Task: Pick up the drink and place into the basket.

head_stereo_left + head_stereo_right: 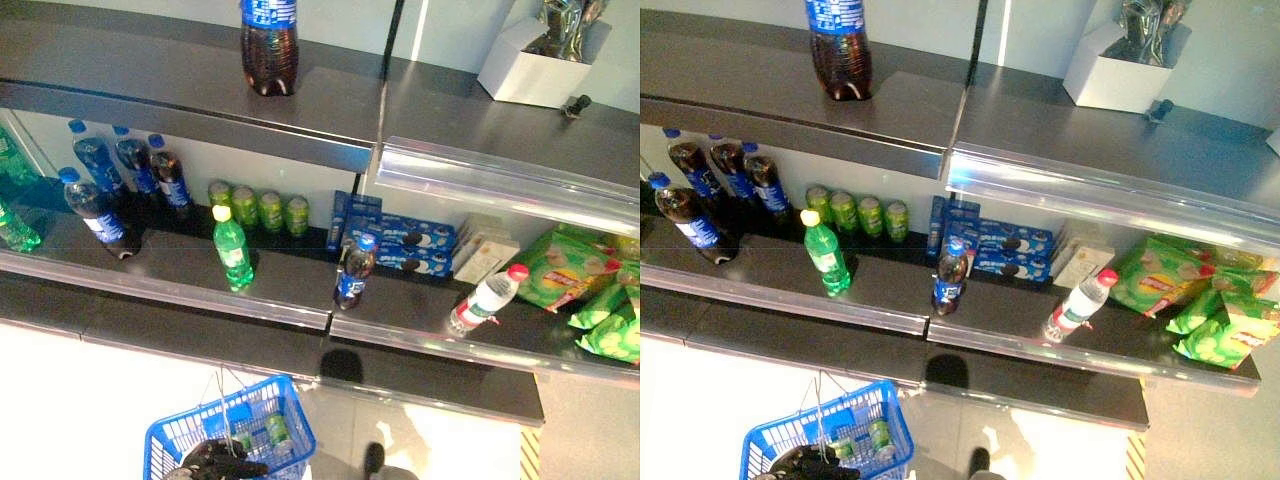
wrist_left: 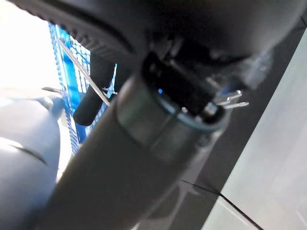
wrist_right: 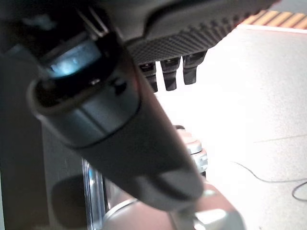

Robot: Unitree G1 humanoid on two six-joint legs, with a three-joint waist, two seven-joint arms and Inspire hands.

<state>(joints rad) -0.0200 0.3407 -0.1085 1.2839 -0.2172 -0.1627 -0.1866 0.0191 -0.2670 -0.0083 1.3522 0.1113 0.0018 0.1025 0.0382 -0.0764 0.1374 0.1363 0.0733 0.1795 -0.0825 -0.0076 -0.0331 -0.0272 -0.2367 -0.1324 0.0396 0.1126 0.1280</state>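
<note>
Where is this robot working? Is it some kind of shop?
It looks like a small shop or a mock-up of one. Metal shelves hold rows of cola bottles, green cans, biscuit boxes and crisp bags, and the left hand holds a blue basket.

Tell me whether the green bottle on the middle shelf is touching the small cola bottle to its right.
Apart. The left eye view shows bare shelf between the green bottle and the small cola bottle; the right eye view shows that gap too.

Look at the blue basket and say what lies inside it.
Inside the blue basket, two green cans show through the wire. The left hand at its handle covers the near part, so whatever lies beneath cannot be seen.
</note>
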